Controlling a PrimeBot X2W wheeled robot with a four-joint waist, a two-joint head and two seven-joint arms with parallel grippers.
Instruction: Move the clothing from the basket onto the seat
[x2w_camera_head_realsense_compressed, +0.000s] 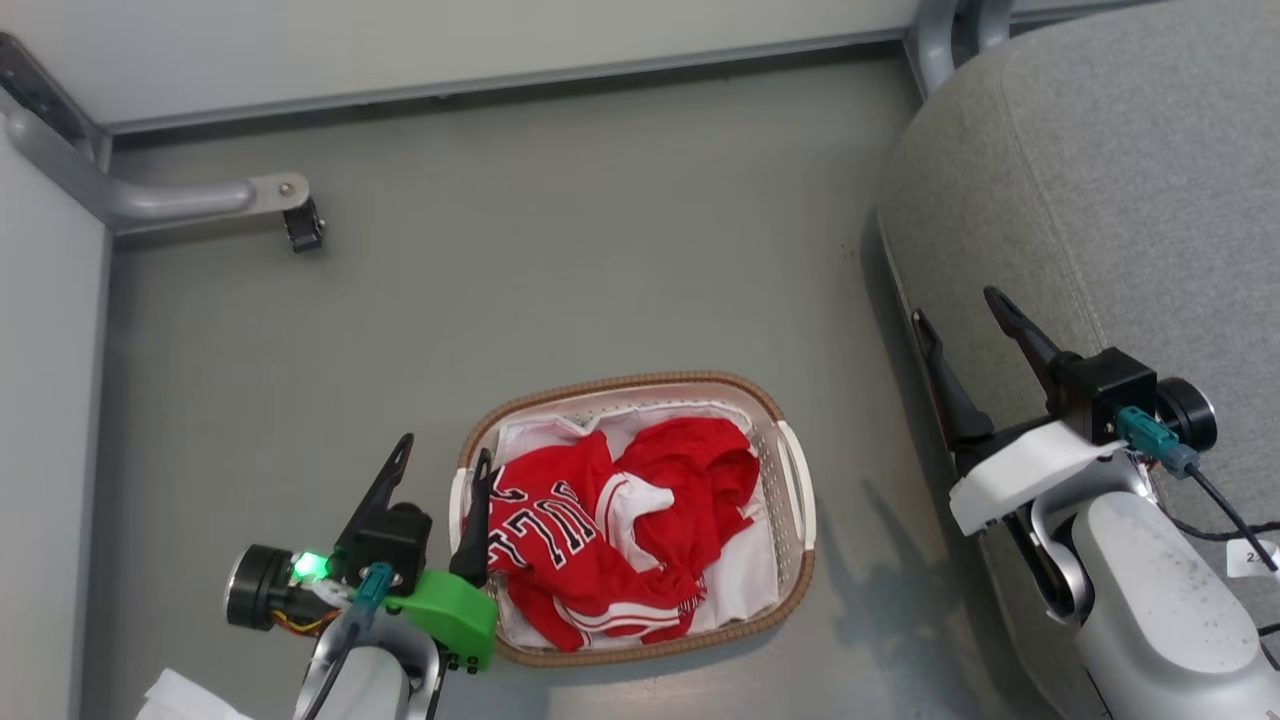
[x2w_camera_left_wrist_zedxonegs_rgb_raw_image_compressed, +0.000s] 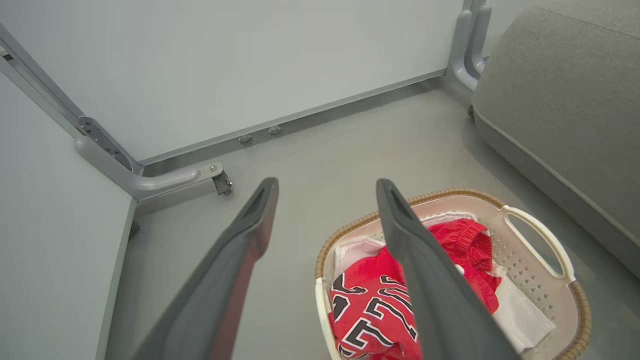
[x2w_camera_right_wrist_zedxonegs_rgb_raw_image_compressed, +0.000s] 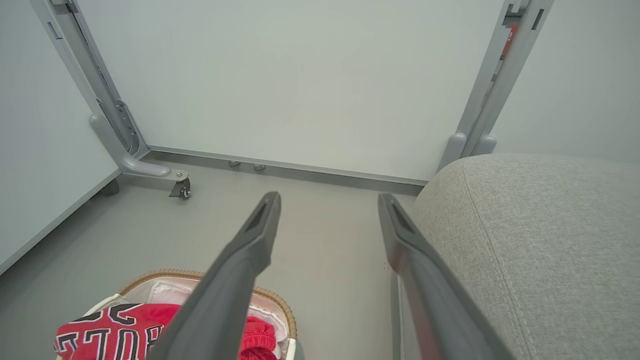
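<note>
- Clothing: heaped in the basket, left of the seat.
- Left gripper: spread wide, empty; my nearer arm, clothing just to its right.
- Right gripper: likewise wide, empty, by the seat.

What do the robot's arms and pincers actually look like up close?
Each gripper has two long, tapering dark grey fingers. The left gripper sits on a bright green plastic bracket with a glowing green light; the right gripper on a white bracket. Both carry teal cable plugs, and the forearms are pale grey shells.
</note>
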